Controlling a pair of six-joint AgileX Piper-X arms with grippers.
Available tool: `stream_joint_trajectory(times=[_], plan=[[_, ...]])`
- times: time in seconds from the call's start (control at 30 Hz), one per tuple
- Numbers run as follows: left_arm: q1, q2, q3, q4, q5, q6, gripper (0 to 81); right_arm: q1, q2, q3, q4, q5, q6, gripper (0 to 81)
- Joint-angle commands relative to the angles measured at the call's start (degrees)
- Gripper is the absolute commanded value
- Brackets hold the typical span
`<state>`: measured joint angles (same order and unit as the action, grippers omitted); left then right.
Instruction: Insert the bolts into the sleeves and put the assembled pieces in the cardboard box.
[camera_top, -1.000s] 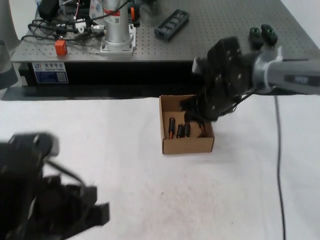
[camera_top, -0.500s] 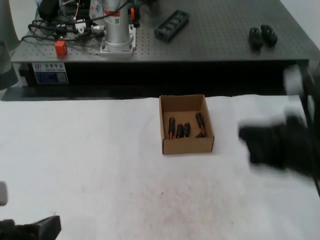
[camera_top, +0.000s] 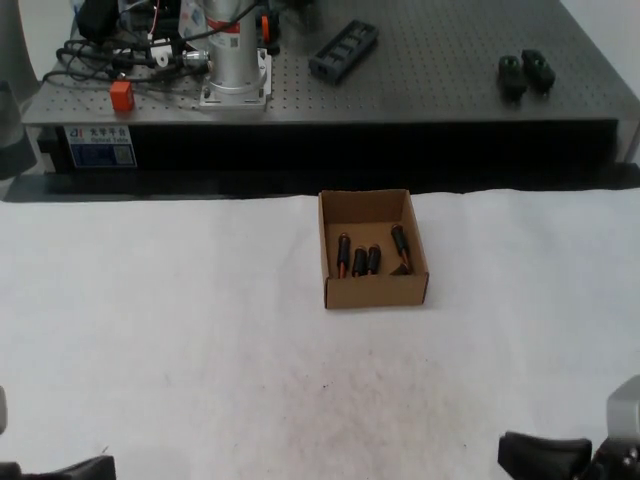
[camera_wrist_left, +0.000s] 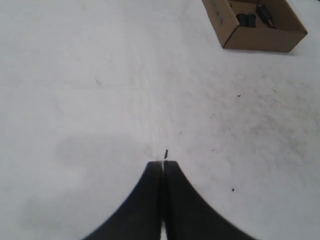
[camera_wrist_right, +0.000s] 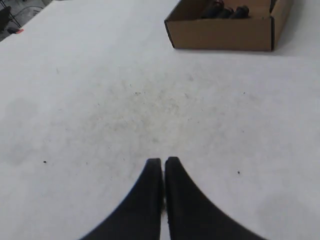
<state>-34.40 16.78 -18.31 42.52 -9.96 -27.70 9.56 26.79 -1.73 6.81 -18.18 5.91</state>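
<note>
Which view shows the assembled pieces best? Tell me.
The high view: it looks down into the cardboard box onto the assembled pieces. Both wrist views see the box obliquely, its walls partly hiding them.

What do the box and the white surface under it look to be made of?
Cardboard box: plain brown card, matte and unprinted on the walls that show, with folded corners and a raw cut edge; it is likely corrugated. White cover: probably a matte cloth or felt-like sheet, since it has no shine and holds grey smudges and dark specks. The exact fabric cannot be told.
</note>
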Motion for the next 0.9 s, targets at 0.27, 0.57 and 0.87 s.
stream_joint_trajectory(times=[0.27,0.57,0.87], plan=[[0.0,-0.4,3.3,-1.4,3.2,8.8,0.7,-0.1,-0.5,1.7,-0.5,0.1,0.1,1.7],[0.0,-0.4,10.1,-8.9,6.3,6.3,0.7,-0.1,-0.5,1.7,0.6,0.1,0.8,1.7],[0.0,-0.4,15.4,-12.7,6.8,2.3,0.7,-0.1,-0.5,1.7,0.4,0.1,0.8,1.7]])
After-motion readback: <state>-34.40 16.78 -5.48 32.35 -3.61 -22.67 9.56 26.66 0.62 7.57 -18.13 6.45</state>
